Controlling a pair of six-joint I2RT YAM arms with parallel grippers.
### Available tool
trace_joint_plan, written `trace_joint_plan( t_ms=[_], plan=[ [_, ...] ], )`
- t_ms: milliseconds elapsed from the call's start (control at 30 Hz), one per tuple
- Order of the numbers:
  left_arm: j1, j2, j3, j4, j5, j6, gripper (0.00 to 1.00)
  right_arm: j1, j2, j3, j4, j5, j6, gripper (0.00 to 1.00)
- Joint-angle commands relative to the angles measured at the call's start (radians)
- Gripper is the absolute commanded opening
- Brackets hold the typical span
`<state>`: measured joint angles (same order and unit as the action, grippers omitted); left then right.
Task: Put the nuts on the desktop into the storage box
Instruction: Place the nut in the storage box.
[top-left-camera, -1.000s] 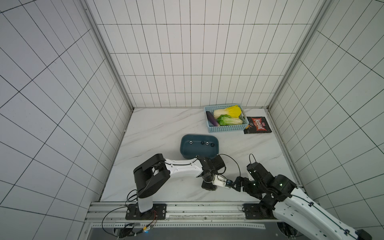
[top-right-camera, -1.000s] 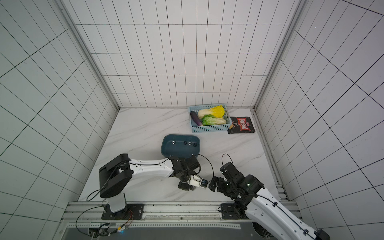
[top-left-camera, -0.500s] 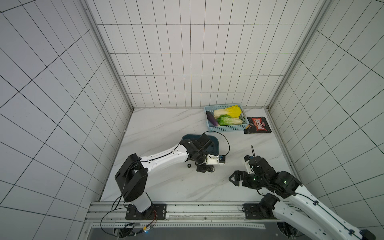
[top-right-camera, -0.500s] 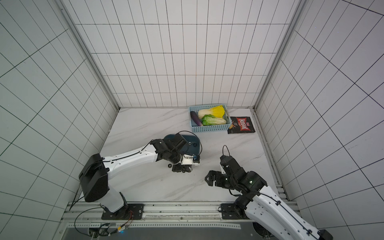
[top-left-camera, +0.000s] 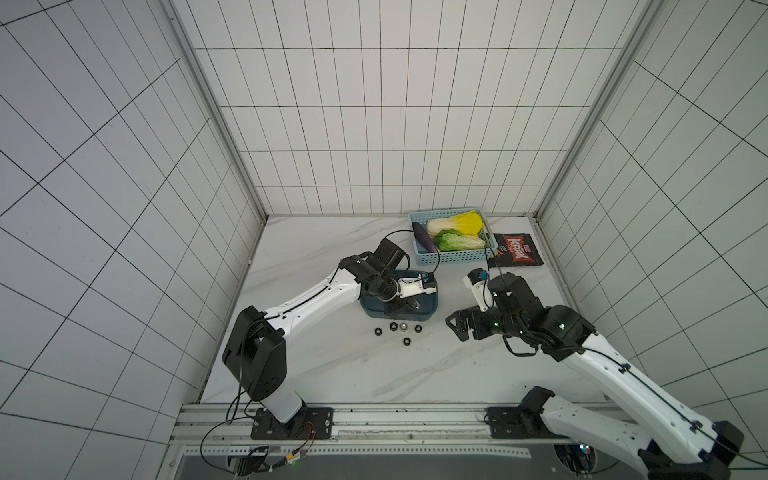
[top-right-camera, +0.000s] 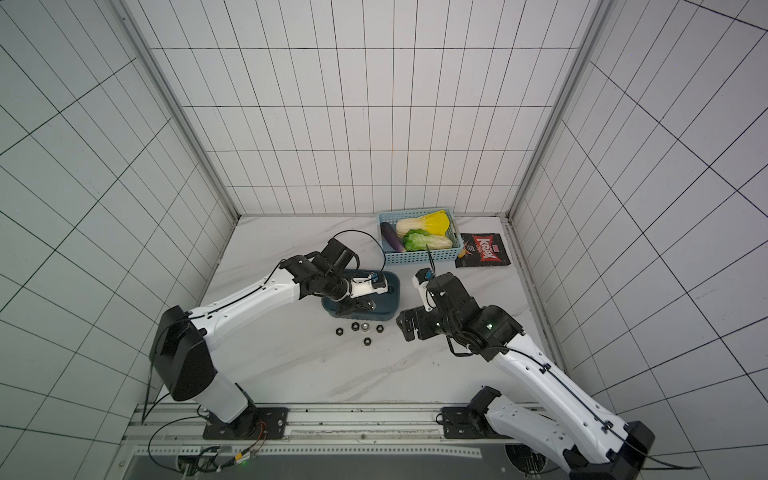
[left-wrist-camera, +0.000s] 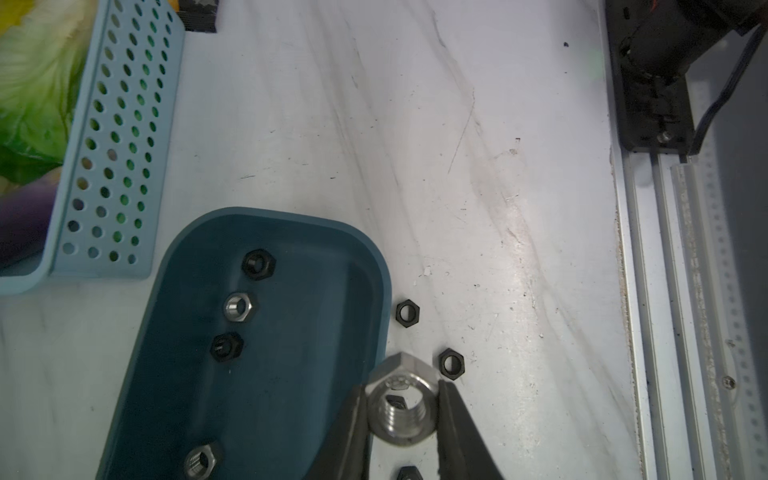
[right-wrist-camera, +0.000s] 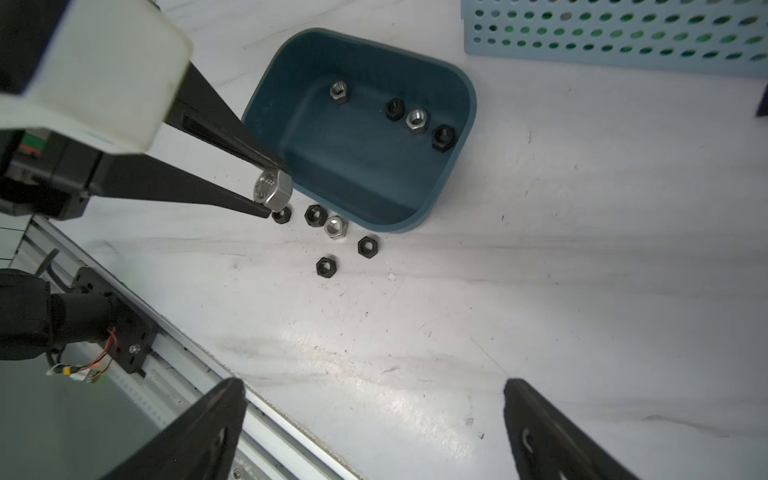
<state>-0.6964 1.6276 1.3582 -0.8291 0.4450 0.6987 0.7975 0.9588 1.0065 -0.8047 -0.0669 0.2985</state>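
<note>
- Left gripper (right-wrist-camera: 274, 190) pinches a silver nut (left-wrist-camera: 401, 409); its bore points back along the fingers.
- The nut hangs at the storage box (right-wrist-camera: 357, 166) near rim. The tray floor lies just beyond, toward the vegetable basket (top-left-camera: 451, 259).
- Four nuts (right-wrist-camera: 417, 121) are boxed; five loose nuts (right-wrist-camera: 336, 227) sit on the desktop (right-wrist-camera: 540, 270) beside that rim.
- Right gripper (right-wrist-camera: 372, 386) is wide open and empty, near the loose ones.

Black nut (left-wrist-camera: 409, 474) cut off at the left wrist view's edge
</note>
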Motion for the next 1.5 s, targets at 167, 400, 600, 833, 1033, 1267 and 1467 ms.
trace_joint_plan(
  t_ms=[167, 400, 600, 833, 1033, 1267, 1467],
  plan=[
    [0.049, 0.113, 0.061, 0.074, -0.154, -0.044, 0.19, -0.003, 0.151, 0.171, 0.034, 0.223, -0.237, 1.0],
    [0.088, 0.197, 0.088, 0.126, -0.223, -0.062, 0.19, -0.002, 0.215, 0.135, 0.155, 0.246, -0.254, 1.0],
    [0.119, 0.263, 0.12, 0.133, -0.241, -0.065, 0.19, -0.001, 0.232, 0.087, 0.219, 0.176, -0.236, 1.0],
    [0.125, 0.344, 0.157, 0.141, -0.256, -0.067, 0.19, 0.001, 0.268, 0.069, 0.216, 0.18, -0.185, 1.0],
    [0.126, 0.401, 0.162, 0.15, -0.305, -0.05, 0.19, 0.007, 0.309, 0.058, 0.216, 0.156, -0.162, 1.0],
    [0.14, 0.414, 0.125, 0.215, -0.319, -0.047, 0.19, 0.011, 0.317, 0.031, 0.235, 0.152, -0.135, 1.0],
    [0.143, 0.419, 0.127, 0.232, -0.322, -0.039, 0.2, 0.022, 0.34, 0.027, 0.231, 0.163, -0.126, 0.99]
  ],
)
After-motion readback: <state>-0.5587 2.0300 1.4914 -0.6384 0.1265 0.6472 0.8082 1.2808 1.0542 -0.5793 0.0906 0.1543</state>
